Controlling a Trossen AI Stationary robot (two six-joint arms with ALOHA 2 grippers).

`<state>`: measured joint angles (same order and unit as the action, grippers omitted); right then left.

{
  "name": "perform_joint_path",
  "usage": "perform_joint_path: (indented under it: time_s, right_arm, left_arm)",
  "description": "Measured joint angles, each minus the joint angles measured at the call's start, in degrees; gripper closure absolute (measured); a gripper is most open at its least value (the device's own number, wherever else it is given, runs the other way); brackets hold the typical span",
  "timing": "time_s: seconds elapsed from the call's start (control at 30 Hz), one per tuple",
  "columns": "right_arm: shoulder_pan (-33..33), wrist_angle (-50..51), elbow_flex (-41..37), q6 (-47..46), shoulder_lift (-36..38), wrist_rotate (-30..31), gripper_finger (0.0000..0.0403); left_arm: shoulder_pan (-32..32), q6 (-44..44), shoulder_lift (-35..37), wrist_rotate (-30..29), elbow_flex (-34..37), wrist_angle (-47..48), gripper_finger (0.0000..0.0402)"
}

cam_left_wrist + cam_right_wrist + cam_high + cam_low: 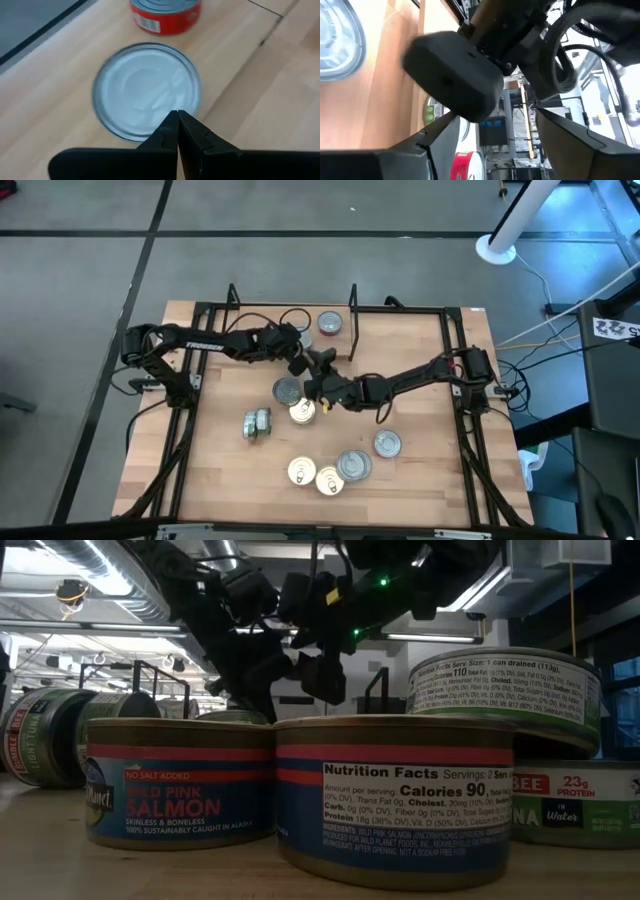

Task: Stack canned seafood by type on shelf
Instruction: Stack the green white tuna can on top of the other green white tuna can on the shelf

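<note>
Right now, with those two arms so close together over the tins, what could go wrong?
1. The left end effector, shut, and the right end effector, open, sit almost against each other mid-table; the arms might collide.
2. The left one hangs over a silver-lidded tin near the red-labelled tin; a sweep might shove either.
3. Two tins lie on their sides and could roll if bumped.

The blue can (180,785) says "NO SALT ADDED" and "WILD PINK SALMON." The can beside it (395,800) says "Nutrition Facts" and "Calories 90." A green can (575,802) shows "23g PROTEIN" and "in Water." The left arm (200,342) reads, I think, "TROSSEN."
</note>
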<state>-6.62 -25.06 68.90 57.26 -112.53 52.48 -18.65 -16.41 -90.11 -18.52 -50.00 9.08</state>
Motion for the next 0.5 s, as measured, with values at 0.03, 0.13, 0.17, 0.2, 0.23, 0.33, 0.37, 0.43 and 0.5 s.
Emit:
perform_joint_path:
  time_s: [0.03, 0.13, 0.17, 0.2, 0.23, 0.33, 0.37, 0.43, 0.5]
  right_arm:
    - [-0.3, 0.0, 0.0, 0.0, 0.0, 0.9, 0.0143]
    - [-1.1, 0.0, 0.0, 0.0, 0.0, 2.9, 0.0143]
    - [-1.3, 0.0, 0.0, 0.0, 0.0, 3.8, 0.0143]
    - [-1.5, 0.1, 0.0, 0.0, 0.0, 4.4, 0.0143]
    - [-1.5, 0.5, 0.0, 0.0, 0.2, 4.9, 0.0143]
    - [-1.7, 3.2, 0.0, -0.5, 1.6, 5.7, 0.0143]
    - [-1.7, 4.1, 0.0, -1.4, 2.3, 6.3, 0.0143]
    - [-1.7, 6.8, 0.0, -3.1, 3.9, 6.6, 0.0143]
    - [-1.7, 9.8, 0.1, -5.4, 5.9, 6.6, 0.0143]
  left_arm:
    - [0.0, 0.0, 0.0, 0.0, 0.0, 0.0, 0.0402]
    - [0.4, 0.5, 0.7, 0.0, 0.0, 0.2, 0.0402]
    - [0.8, 0.5, 1.2, 0.0, 0.0, 0.3, 0.0402]
    - [1.1, 0.5, 1.8, 0.0, 0.0, 0.7, 0.0402]
    - [1.5, 0.5, 2.6, 0.1, 0.0, 1.1, 0.0402]
    - [3.0, -0.4, 5.9, 0.2, 0.0, 2.6, 0.0402]
    - [3.7, -1.2, 7.4, 0.3, 0.0, 3.6, 0.0402]
    - [5.1, -3.4, 10.4, 0.3, 0.0, 6.2, 0.0402]
    - [6.7, -6.3, 13.9, 1.2, 0.0, 9.9, 0.0402]
